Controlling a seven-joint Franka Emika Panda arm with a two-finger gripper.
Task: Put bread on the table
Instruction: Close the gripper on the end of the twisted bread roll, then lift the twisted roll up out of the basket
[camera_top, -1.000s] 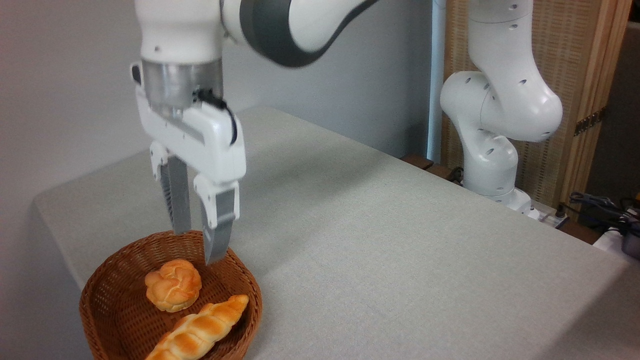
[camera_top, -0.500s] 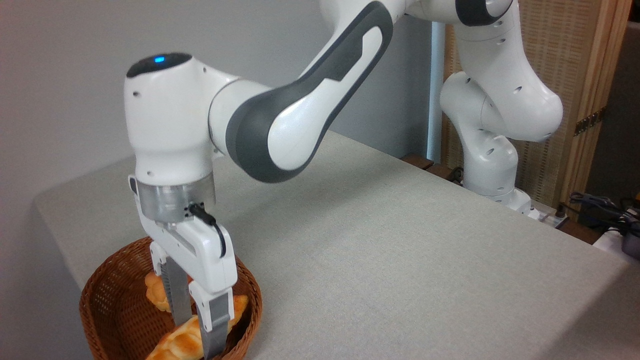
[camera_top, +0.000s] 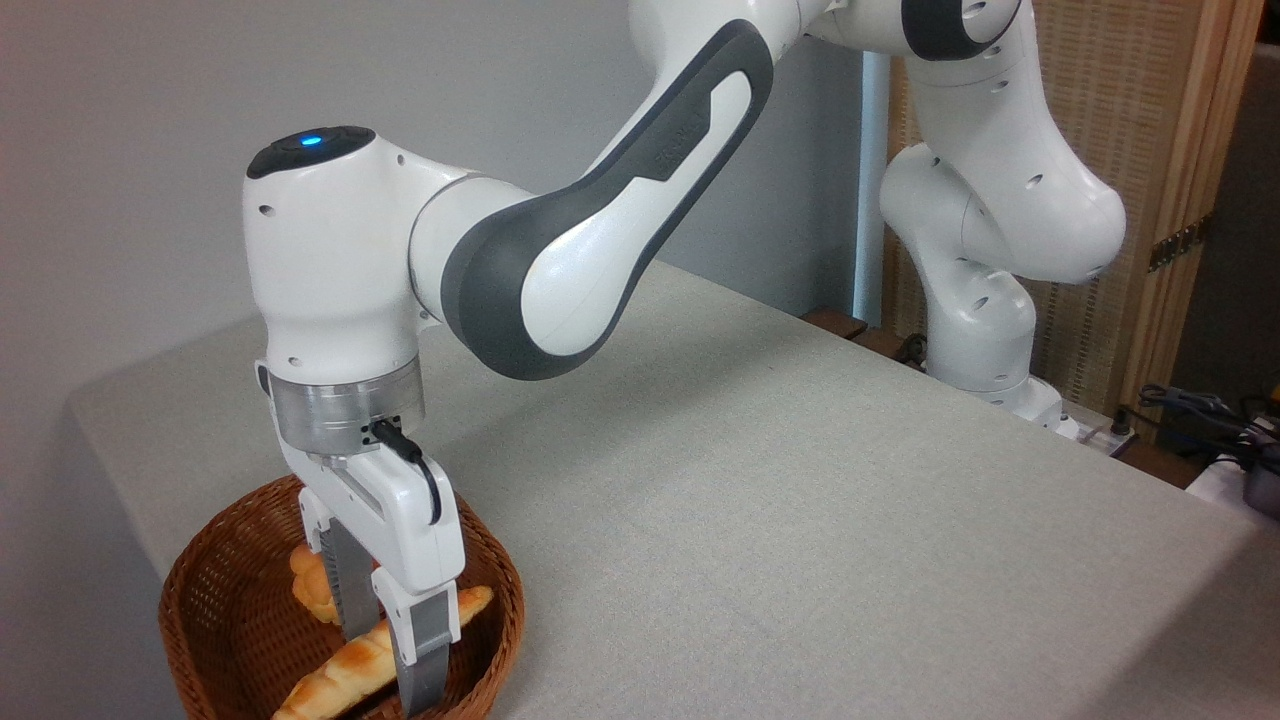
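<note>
The bread (camera_top: 335, 682) is a long golden braided loaf lying slantwise in a round brown wicker basket (camera_top: 178, 600) at the table's near left corner. My gripper (camera_top: 390, 668) reaches straight down into the basket. Its two grey fingers stand on either side of the loaf's middle, open and not gripping it. The near finger (camera_top: 425, 655) covers part of the loaf, and the far finger's tip is hidden behind it. The loaf's right end (camera_top: 472, 600) pokes out past the fingers. The table (camera_top: 750, 500) has a plain light grey-beige cloth surface.
A small round knotted bun (camera_top: 308, 592) sits in the basket behind the gripper, mostly hidden. The arm's white base (camera_top: 985, 330) stands at the table's far right edge, with cables (camera_top: 1200, 410) beyond it. A wooden screen (camera_top: 1140, 150) and a grey wall stand behind.
The gripper has come down from above the basket into it and is still open around the loaf. The loaf's left end has shifted slightly lower and left.
</note>
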